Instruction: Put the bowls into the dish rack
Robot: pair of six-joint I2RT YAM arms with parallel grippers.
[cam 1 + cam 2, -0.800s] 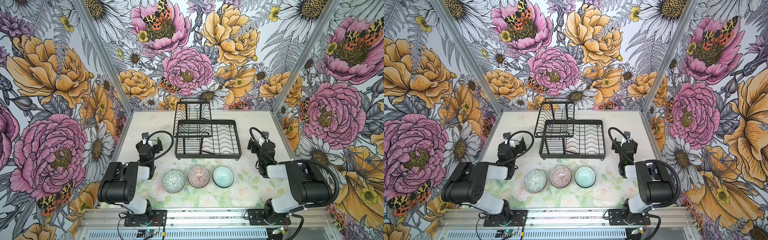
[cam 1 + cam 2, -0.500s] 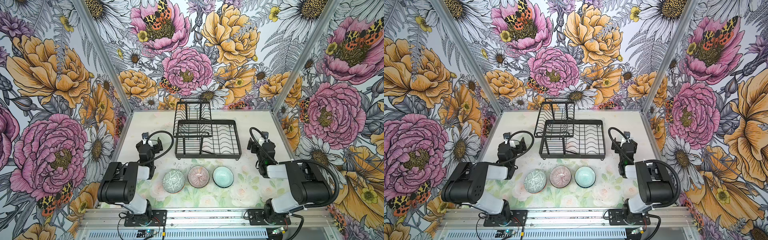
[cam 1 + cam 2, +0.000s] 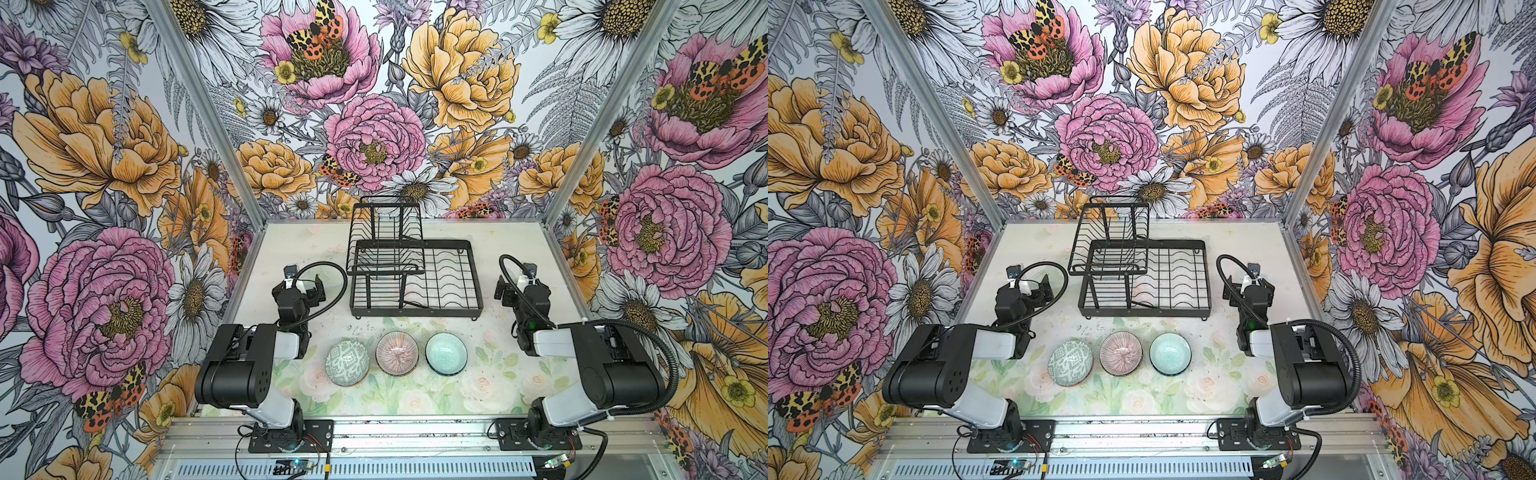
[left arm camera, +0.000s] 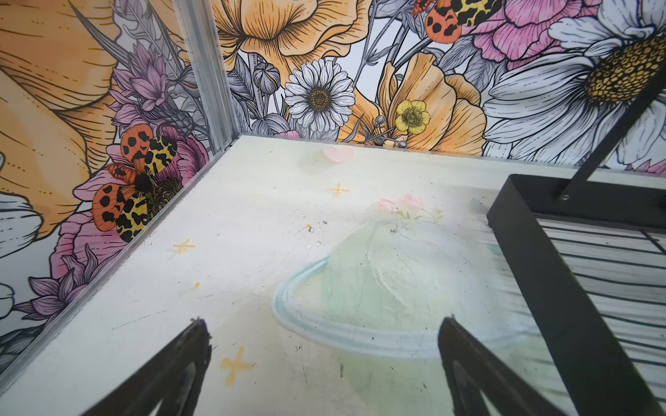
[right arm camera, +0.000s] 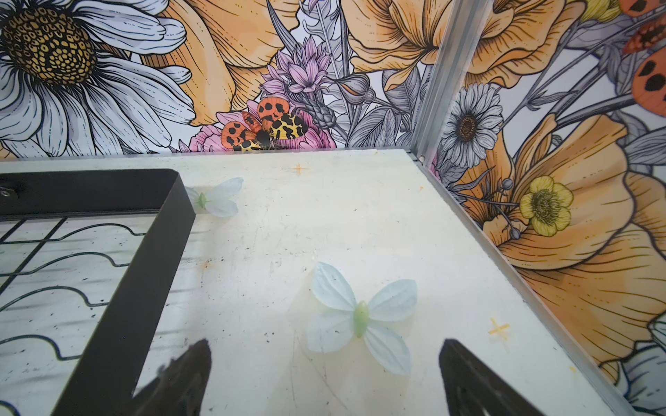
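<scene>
Three bowls sit in a row on the counter point(image 3: 299, 245) in the lower middle of both top views: a grey-green geometric bowl point(image 3: 347, 363), a pink ribbed bowl point(image 3: 397, 353) and a pale teal bowl point(image 3: 446, 353). Their rims nearly touch, just in front of the dish rack point(image 3: 415, 311), which stands at frame centre with nothing in it. An orange edge under the grey-green one and a dark edge under the teal one suggest nested bowls beneath, though I cannot tell for sure. The row lies between the two arms, probably so either can reach it. The left arm point(image 3: 293, 299) and right arm point(image 3: 525, 299) flank the rack. In the wrist views the left jaws and the right jaws are spread wide, released over bare counter and grasping nothing, seemingly parked clear of the rack before a first pick.
</scene>
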